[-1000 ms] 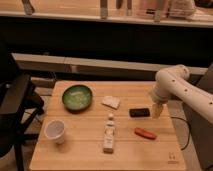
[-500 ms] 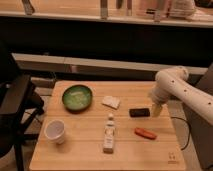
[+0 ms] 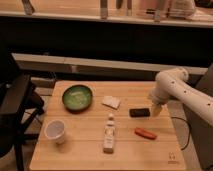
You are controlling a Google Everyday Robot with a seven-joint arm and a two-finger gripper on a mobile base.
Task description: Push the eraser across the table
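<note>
The eraser (image 3: 139, 112), a small flat black block, lies on the right half of the light wooden table (image 3: 85, 150). My gripper (image 3: 156, 109) hangs from the white arm just to the right of the eraser, low over the tabletop near the right edge. Whether it touches the eraser cannot be made out.
An orange-red oblong item (image 3: 145, 133) lies in front of the eraser. A white wedge-shaped piece (image 3: 111, 102), a green bowl (image 3: 77, 97), a white cup (image 3: 55, 131) and a small white bottle (image 3: 109, 134) share the table. A dark chair (image 3: 17, 107) stands at the left.
The arm and gripper have stayed in nearly the same spot beside the eraser. The objects on the table have not moved.
</note>
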